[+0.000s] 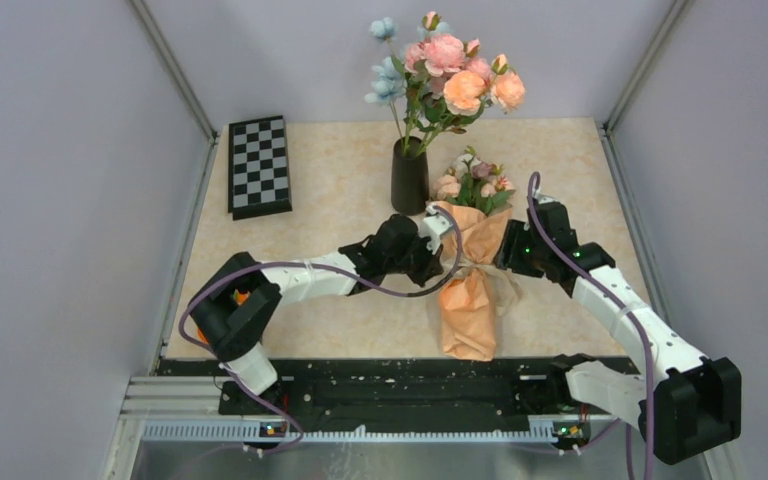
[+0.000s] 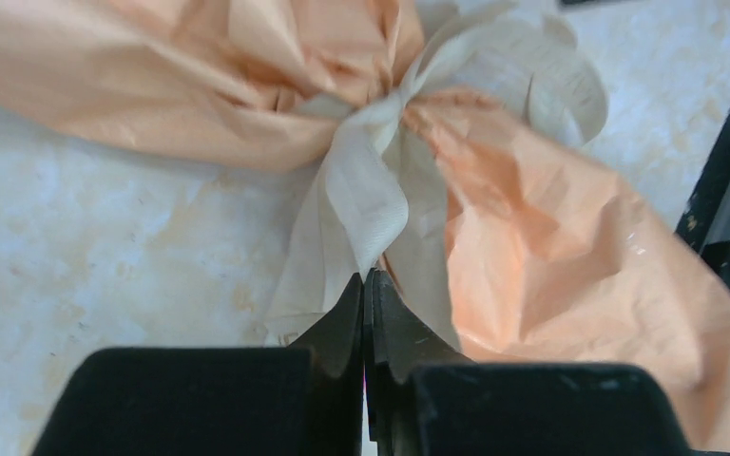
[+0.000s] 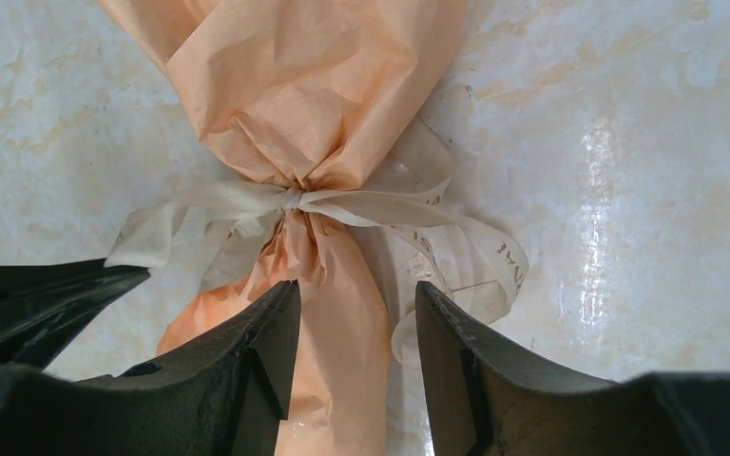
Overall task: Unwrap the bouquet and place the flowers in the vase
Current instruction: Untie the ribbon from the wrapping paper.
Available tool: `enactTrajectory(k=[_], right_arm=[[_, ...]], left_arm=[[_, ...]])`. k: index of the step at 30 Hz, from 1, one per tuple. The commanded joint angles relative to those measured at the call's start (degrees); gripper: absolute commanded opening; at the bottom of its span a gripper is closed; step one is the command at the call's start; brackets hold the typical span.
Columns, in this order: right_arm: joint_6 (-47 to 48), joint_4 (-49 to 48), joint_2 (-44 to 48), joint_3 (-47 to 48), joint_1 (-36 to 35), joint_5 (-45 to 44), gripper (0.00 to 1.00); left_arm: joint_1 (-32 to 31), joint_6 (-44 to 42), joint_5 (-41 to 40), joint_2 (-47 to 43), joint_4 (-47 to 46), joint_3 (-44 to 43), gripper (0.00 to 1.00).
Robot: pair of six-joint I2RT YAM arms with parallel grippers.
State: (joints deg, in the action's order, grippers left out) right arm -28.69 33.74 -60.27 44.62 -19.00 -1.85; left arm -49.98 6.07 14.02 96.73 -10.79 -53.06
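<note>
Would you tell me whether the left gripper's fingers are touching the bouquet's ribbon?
Touching: the left wrist view shows the left gripper's shut fingers pinching the ribbon's tail.

2 white-and-black arms (image 1: 305, 277), purple cables (image 1: 188, 322), black tapered end effector fingers (image 3: 252, 366)

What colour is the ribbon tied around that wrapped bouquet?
Cream-white; the ribbon shows best in the right wrist view.
</note>
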Motion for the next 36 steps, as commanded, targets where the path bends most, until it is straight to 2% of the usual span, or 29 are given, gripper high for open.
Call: enactTrajectory(k=[1,9,15,19,27,32,36], right_arm=[[-0.7,-3.0,0.2,-0.5,-0.5,1.2,0.5],[-5.4,-2.1,1.3,-2.5,-0.5,-5.4,0.58],[-9.7,-1.6,1.3,-5.9,-0.5,-7.9,0.6],[-10.2,-5.6,1.7,-8.7,-0.5,-4.9,0.6],[-8.6,-15.7,0.4,-13.7,-0.7,8.7,0.58],[-8.3,-18.6,-2.8,-13.3,-2.8,10.3,0.56],[-9.2,-19.7,-6.6,-11.2,-6.8,7.9,0.53]], left_arm=[[0.0,-0.9,-1.0,-3.8,6.0,-6.0,0.0],[0.0,0.1,-3.8,-3.6,14.8,-11.0,0.0],[0.0,1.8,-3.9,-3.5,20.5,-13.8,0.0],[0.3,2.0,-5.2,-3.2,23.3,-15.0,0.0],[2.3,4.0,-9.5,-4.1,23.5,-12.8,0.0],[5.5,5.7,-8.0,-5.5,21.7,-9.9,0.0],[7.0,5.6,-5.5,-5.4,20.5,-8.5,0.0]])
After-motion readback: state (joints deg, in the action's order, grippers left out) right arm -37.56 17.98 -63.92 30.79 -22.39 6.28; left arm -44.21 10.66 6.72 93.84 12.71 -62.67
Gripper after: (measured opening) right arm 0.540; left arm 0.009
